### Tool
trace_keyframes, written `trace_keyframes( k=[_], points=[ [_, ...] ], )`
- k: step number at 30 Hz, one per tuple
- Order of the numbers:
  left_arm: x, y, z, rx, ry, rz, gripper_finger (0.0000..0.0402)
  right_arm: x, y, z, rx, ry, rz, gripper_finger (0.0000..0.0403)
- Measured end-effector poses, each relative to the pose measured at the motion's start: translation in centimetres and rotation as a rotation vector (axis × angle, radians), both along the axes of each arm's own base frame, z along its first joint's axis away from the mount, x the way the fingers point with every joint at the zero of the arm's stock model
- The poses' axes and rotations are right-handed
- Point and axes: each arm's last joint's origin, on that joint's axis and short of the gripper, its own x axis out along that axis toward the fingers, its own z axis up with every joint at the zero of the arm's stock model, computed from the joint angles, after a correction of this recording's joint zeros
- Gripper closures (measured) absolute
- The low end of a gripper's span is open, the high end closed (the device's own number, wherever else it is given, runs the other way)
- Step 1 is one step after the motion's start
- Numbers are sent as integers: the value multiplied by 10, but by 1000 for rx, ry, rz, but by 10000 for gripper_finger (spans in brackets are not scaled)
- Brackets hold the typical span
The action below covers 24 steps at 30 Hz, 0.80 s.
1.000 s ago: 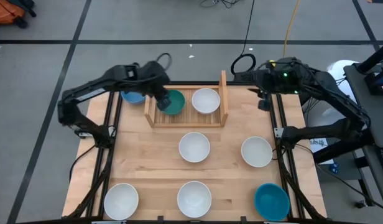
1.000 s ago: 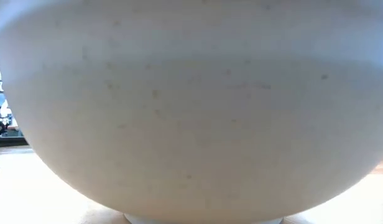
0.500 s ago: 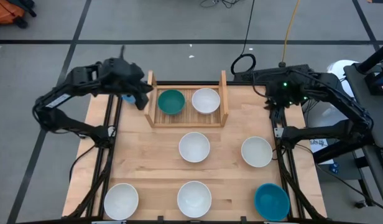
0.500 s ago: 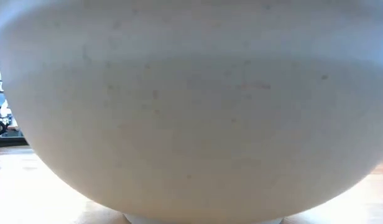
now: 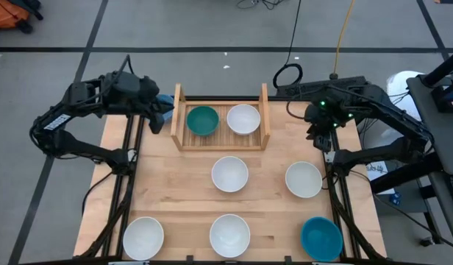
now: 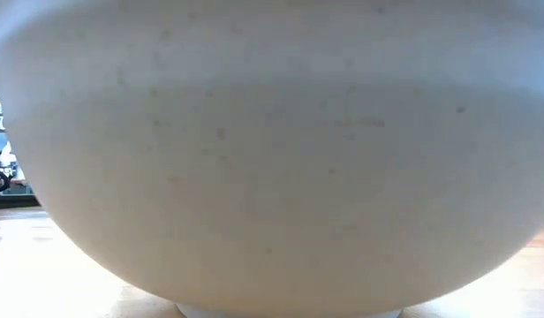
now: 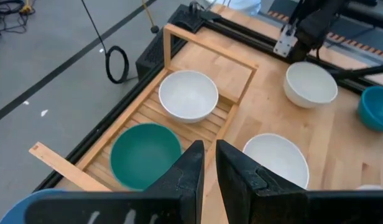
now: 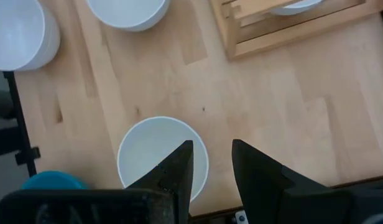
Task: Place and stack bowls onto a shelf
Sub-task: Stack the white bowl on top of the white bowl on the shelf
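The shelf [image 5: 265, 118] stands at the table's far edge. A teal-green bowl [image 5: 202, 120] and a white bowl [image 5: 243, 118] sit side by side on its slats. My left gripper [image 5: 162, 118] hovers off the shelf's left board, over a blue bowl [image 5: 165, 99]. Its fingers [image 7: 210, 168] are narrowly parted with nothing between them. My right gripper [image 5: 320, 131] hangs at the far right and points down. It is open [image 8: 212, 165] above the table, over the edge of a white bowl [image 8: 148, 155].
Loose white bowls sit mid-table [image 5: 230, 174], right of it [image 5: 304, 179], near left [image 5: 143, 237] and near centre [image 5: 229, 235]. A blue bowl [image 5: 320, 238] is near right. Dark frame rails run along both table sides. A white bowl [image 6: 272, 159] fills the low view.
My left gripper has drawn back from the teal-green bowl, up and toward the table's far left corner. The bowl stays on the shelf. My right gripper has tipped downward and sunk a little at the far right.
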Motion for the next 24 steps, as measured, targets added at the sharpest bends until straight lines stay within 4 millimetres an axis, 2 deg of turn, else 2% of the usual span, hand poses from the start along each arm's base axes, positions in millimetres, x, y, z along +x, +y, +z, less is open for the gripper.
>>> trace_keyframes(
  k=[11,20,24],
  points=[
    [-5,-4,-10,-59,94,14,355,20,2,-14,34,82,39,298],
    [-6,-4,-10,-57,104,12,355,16,3,-74,109,302,56,298],
    [-6,-4,-10,-56,105,11,355,16,4,-103,123,335,54,298]
  ],
)
